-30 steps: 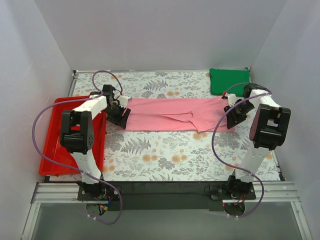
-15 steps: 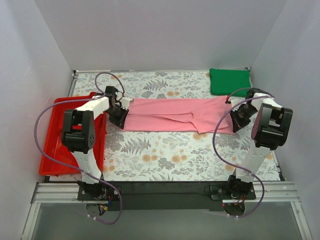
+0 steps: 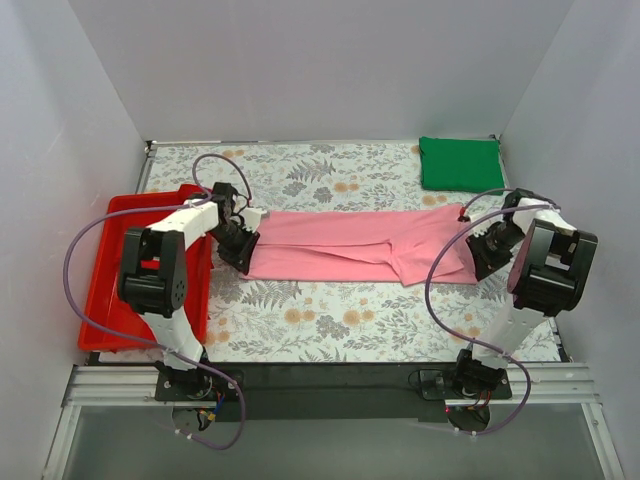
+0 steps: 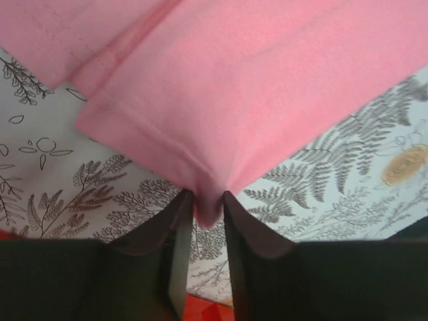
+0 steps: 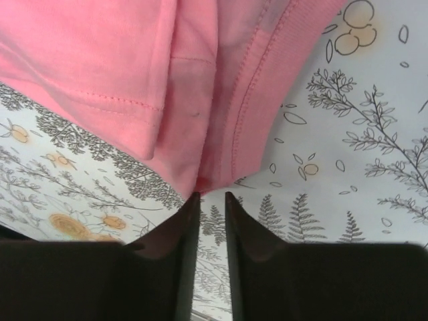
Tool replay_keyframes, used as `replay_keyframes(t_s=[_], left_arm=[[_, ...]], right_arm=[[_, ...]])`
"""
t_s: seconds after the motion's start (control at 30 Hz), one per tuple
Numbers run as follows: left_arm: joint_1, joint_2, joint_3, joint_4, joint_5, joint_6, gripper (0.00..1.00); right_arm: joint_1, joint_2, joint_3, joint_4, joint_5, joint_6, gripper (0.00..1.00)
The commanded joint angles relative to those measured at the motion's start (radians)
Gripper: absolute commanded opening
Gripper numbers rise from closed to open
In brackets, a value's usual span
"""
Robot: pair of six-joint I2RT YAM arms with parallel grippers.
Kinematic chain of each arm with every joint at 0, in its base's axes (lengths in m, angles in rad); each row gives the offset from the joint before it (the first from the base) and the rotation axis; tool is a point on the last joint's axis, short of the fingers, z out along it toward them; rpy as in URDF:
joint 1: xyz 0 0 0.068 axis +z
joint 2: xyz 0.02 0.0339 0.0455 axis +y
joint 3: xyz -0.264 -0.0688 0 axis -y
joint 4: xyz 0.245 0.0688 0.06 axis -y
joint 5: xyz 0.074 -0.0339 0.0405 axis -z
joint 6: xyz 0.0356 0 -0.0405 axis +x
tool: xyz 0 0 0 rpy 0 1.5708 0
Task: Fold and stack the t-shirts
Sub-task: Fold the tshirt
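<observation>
both claws have clamped onto the pink t-shirt (image 3: pixel 350 245), left gripper (image 4: pixel 204 207) pinching its left end, right gripper (image 5: pixel 208 200) having just let go of its right, and drawn it taut and nearer, ready for a fold. the green t-shirt (image 3: pixel 460 163) lies at the far right; how many layers the left pinch holds is hidden.

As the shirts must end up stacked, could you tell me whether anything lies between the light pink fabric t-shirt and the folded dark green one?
Nothing visible: only floral table cover separates the light pink fabric t-shirt from the folded dark green t-shirt, though the right arm's purple cable arcs nearby.
</observation>
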Motion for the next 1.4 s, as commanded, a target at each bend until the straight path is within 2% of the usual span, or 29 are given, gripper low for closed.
replay_keyframes(t_s=[0.0, 0.07, 0.23, 0.33, 0.37, 0.4, 0.43, 0.47, 0.5, 0.6, 0.63, 0.73, 0.83, 1.1, 1.37], left_arm=[[-0.008, -0.132, 0.02, -0.012, 0.086, 0.002, 0.27], [-0.011, -0.158, 0.074, -0.007, 0.181, 0.016, 0.33], [-0.056, -0.174, 0.194, 0.039, 0.322, -0.015, 0.35], [-0.204, -0.205, 0.169, 0.216, 0.324, -0.094, 0.37], [-0.235, -0.206, 0.158, 0.257, 0.334, -0.174, 0.38], [-0.266, -0.206, 0.137, 0.295, 0.391, -0.228, 0.5], [-0.322, -0.195, 0.123, 0.388, 0.42, -0.283, 0.57], [-0.356, -0.185, 0.108, 0.447, 0.431, -0.347, 0.59], [-0.388, -0.169, 0.094, 0.499, 0.417, -0.506, 0.59], [-0.513, -0.09, 0.077, 0.617, 0.379, -0.717, 0.59], [-0.566, -0.074, 0.062, 0.671, 0.347, -0.758, 0.58], [-0.632, -0.025, 0.033, 0.807, 0.325, -0.9, 0.58], [-0.665, 0.038, 0.039, 0.857, 0.33, -0.97, 0.58], [-0.709, 0.14, 0.071, 0.886, 0.291, -1.041, 0.59], [-0.734, 0.234, 0.1, 1.002, 0.288, -1.125, 0.53]], right_arm=[[-0.008, -0.077, 0.013, -0.052, -0.059, -0.044, 0.37], [-0.01, -0.116, 0.044, -0.071, -0.099, -0.03, 0.41], [-0.008, -0.15, 0.159, -0.163, -0.231, 0.018, 0.4], [-0.006, -0.145, 0.165, -0.172, -0.298, 0.079, 0.4], [-0.006, -0.139, 0.162, -0.172, -0.306, 0.114, 0.4], [-0.006, -0.122, 0.159, -0.17, -0.318, 0.128, 0.39], [-0.006, -0.111, 0.153, -0.167, -0.323, 0.143, 0.39], [-0.006, -0.101, 0.139, -0.163, -0.326, 0.153, 0.38], [-0.006, -0.078, 0.134, -0.161, -0.34, 0.175, 0.38], [-0.008, -0.033, 0.131, -0.149, -0.341, 0.226, 0.36], [-0.008, -0.026, 0.133, -0.138, -0.338, 0.238, 0.36], [-0.008, 0.004, 0.134, -0.101, -0.323, 0.272, 0.37], [-0.008, 0.04, 0.143, -0.095, -0.305, 0.283, 0.37], [-0.01, 0.08, 0.111, -0.086, -0.294, 0.278, 0.36], [-0.014, 0.091, 0.1, -0.058, -0.263, 0.28, 0.33]])
